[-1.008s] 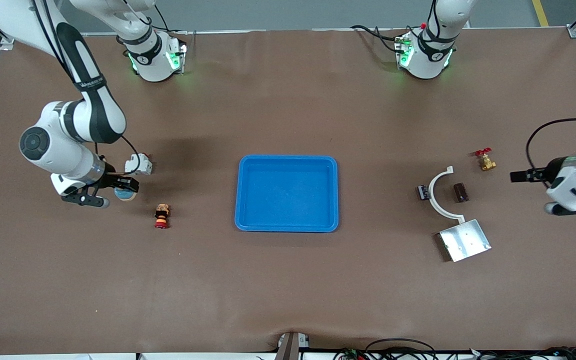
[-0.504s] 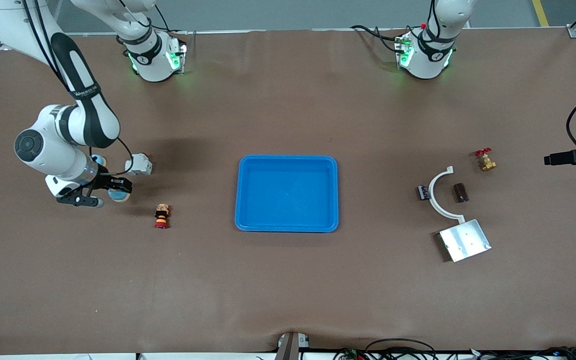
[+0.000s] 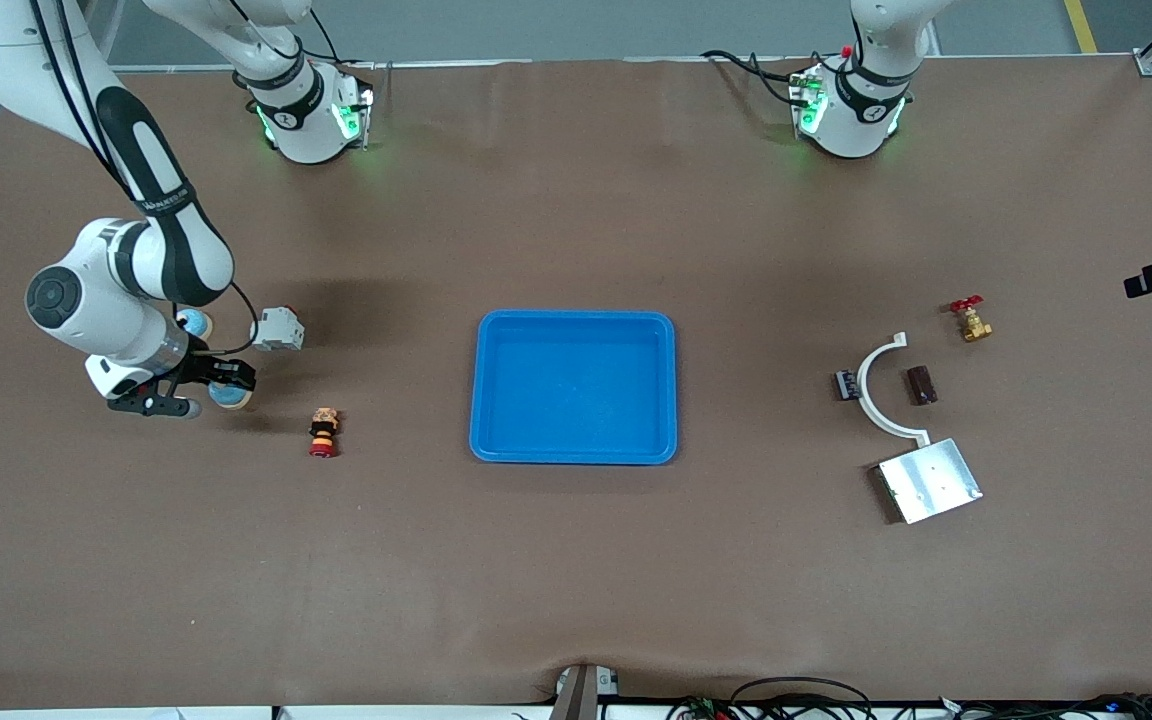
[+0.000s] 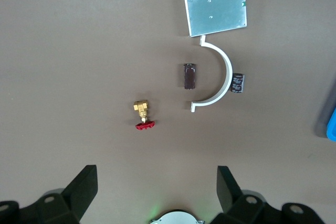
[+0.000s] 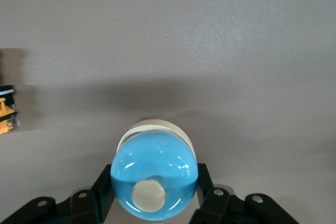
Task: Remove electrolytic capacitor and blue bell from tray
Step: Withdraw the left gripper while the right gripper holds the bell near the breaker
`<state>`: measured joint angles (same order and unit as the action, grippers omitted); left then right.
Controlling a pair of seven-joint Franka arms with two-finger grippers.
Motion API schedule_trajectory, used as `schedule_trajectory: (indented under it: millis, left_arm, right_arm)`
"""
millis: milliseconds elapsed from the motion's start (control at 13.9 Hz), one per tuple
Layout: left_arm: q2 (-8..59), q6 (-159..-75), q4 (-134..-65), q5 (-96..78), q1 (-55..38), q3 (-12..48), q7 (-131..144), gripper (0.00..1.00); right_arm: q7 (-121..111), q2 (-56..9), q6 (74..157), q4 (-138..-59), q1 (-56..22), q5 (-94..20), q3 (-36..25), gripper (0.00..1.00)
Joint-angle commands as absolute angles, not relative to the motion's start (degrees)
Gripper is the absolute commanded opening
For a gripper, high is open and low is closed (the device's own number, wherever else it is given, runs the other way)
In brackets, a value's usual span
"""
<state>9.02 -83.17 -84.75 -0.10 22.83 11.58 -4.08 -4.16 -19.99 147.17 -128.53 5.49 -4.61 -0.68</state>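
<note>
Front view cuts off the left gripper [image 4: 155,192], spread wide, while the right gripper [image 5: 153,195] pinches the blue bell [image 5: 154,176].

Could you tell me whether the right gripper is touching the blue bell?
Touching. The right wrist view shows the right gripper with its fingers pressed against both sides of the blue bell, no gap visible.

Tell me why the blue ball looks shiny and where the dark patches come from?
Right wrist view: lamp glints on the blue bell, with a soft shadow on the table above it. Front view: green lights glow at both arm bases, and a blurry shadow lies near the white block.
</note>
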Motion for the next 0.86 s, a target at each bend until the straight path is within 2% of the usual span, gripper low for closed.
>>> schedule_trajectory:
  millis: [0,432,792]
  left_arm:
    - [6.7,-83.6,-86.0,-1.1,14.2,4.8,-3.3,1.00]
    - [6.3,-84.4,-86.0,-1.3,4.0,0.8,0.3,1.00]
    - [4.7,-88.1,-85.8,-1.1,-0.5,1.1,6.5,1.00]
  right_arm:
    - [-6.1,-20.8,148.6,-128.8,6.9,-6.0,0.1,0.00]
    - [-8.4,-22.6,150.9,-128.7,8.2,-5.9,0.2,0.00]
    - [-8.4,-23.3,152.2,-128.7,8.3,-6.0,0.2,0.00]
